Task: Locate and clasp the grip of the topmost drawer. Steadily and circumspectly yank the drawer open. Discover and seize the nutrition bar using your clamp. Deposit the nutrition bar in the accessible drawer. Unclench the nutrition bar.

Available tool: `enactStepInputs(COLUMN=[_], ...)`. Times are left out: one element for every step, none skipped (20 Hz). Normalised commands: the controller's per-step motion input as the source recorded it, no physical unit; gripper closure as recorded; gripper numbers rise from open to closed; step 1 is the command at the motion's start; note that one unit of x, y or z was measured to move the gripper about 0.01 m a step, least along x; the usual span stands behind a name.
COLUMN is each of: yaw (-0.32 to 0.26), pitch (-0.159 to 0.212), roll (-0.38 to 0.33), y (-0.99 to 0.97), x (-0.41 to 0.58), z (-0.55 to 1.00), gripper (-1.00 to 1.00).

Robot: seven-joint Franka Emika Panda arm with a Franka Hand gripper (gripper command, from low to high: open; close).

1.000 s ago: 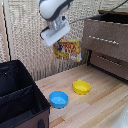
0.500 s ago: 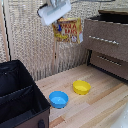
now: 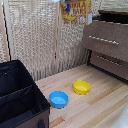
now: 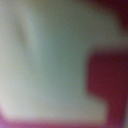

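Note:
The nutrition bar (image 3: pixel 75 11), a flat packet printed in red, yellow and orange, hangs in mid-air at the top of the exterior view, just to the left of the dark cabinet. The clamp holding it is cut off by the frame's top edge, so its fingers do not show. The topmost drawer (image 3: pixel 107 40) has a wide grey-brown front with a silver bar (image 3: pixel 104 40). It stands forward of the cabinet, below the packet and to its right. The wrist view is a close blur of pale surface and a red patch (image 4: pixel 107 75).
The lower drawer (image 3: pixel 110 63) sits shut under the top one. A yellow bowl (image 3: pixel 81 87) and a blue bowl (image 3: pixel 58 99) rest on the wooden table (image 3: pixel 100 107). A black box (image 3: pixel 20 97) fills the exterior view's left front. A woven screen (image 3: pixel 35 35) stands behind.
The arm has lifted the nutrition bar higher and carried it toward the exterior view's right, closer to the cabinet. The clamp has passed out of the top of the frame.

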Motion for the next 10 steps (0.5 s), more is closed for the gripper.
enactStepInputs(yaw=[-0.027,-0.023,-0.019,-0.008,0.0,0.0,0.0,0.0,0.0,0.0], pitch=[0.025,0.027,0.065,0.085,0.124,0.146,0.148,0.157,0.167,0.168], roll=[0.067,0.069,0.073,0.09,0.11,0.117,0.117,0.108,0.109,0.104], y=[-0.56,-0.55,-0.63,-0.76,-0.79,-0.82,-0.86,-0.91,-0.95,-0.97], x=[0.0,0.0,0.0,0.0,-0.017,-0.034,-0.02,-0.037,-0.046,-0.049], z=[0.98,0.97,0.91,0.83,0.71,0.63,0.59,0.57,0.53,0.54], gripper=[1.0,1.0,1.0,1.0,1.0,1.0,1.0,1.0,1.0,1.0])
